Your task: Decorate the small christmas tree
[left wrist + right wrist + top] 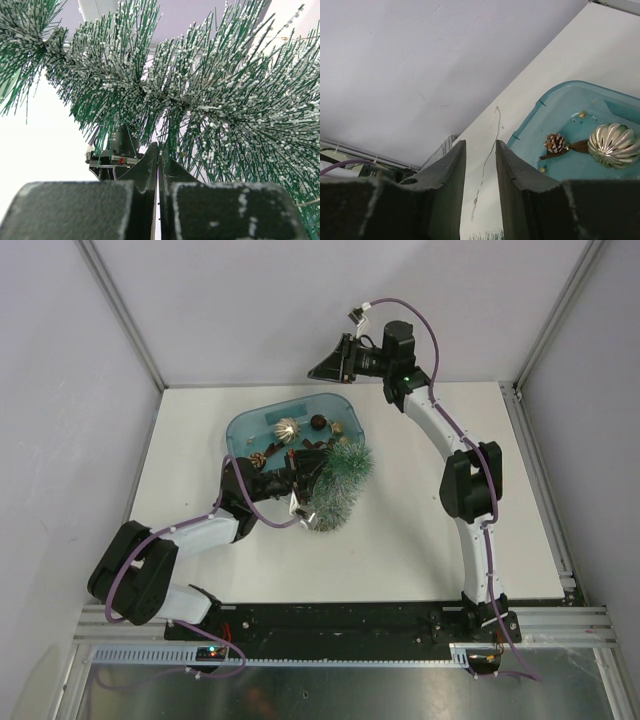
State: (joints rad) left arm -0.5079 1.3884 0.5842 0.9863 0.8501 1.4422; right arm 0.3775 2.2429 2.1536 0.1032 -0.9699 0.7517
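We look down on a white table (420, 540) with two robot arms mounted at its near edge. The small christmas tree (340, 483), frosted green and bristly, reaches high above the middle of the table, overlapping the near right edge of a translucent blue tub (240, 425).

The left gripper (297, 492) reaches in from the left and meets the tree's upper part. In the left wrist view its fingers (145, 170) are pressed together with no gap, their tips right at the needles. We cannot tell whether any needles are pinched between them.

The right gripper (480, 150) hangs raised over the far side of the table, beyond the tub. Its jaws stand slightly apart with nothing between them.

Inside the tub we see a ribbed gold bauble (613, 145), a small brown pine cone (555, 142) and a few tiny gold beads (581, 114). A thin thread (490, 155) lies on the table beside the tub.
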